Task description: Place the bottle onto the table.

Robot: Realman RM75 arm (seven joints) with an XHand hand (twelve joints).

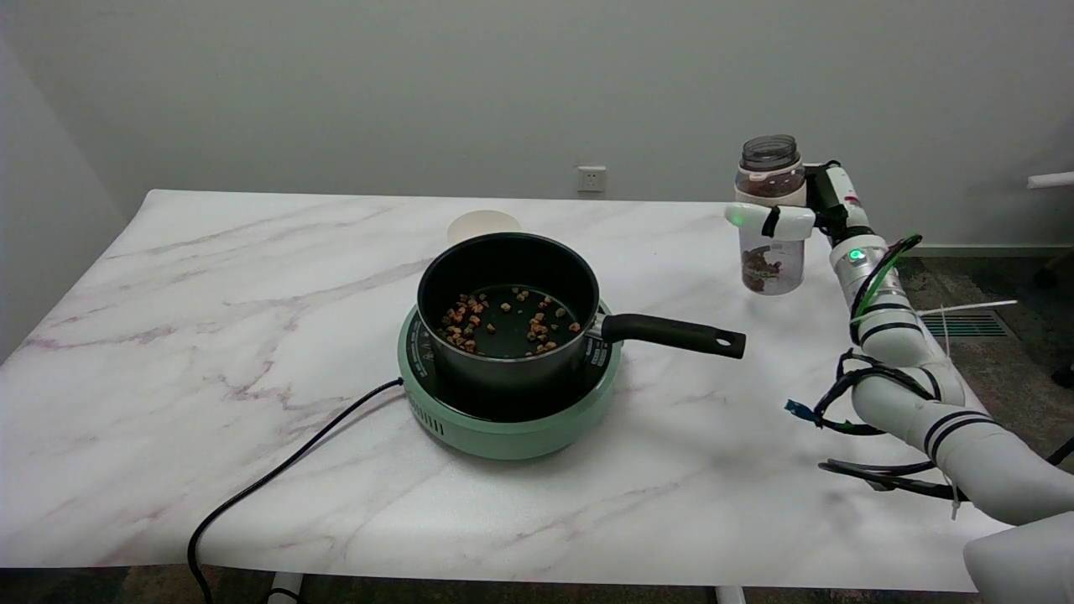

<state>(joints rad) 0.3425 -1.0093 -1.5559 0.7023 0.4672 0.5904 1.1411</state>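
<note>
Right hand [784, 216] wraps the bottle [769, 220] mid-body, upright, off the table [252, 277] at the pan's [503, 306] 2 o'clock. Rigid clear plastic, light, likely slick; mid-body grip suits.

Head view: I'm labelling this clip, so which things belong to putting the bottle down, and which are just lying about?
Belongs to the job:
bottle, upright
right hand, gripping it
table

Just lying about:
pot holding bits of food
green cooker under it
black cord
pale disc behind the pot
</note>
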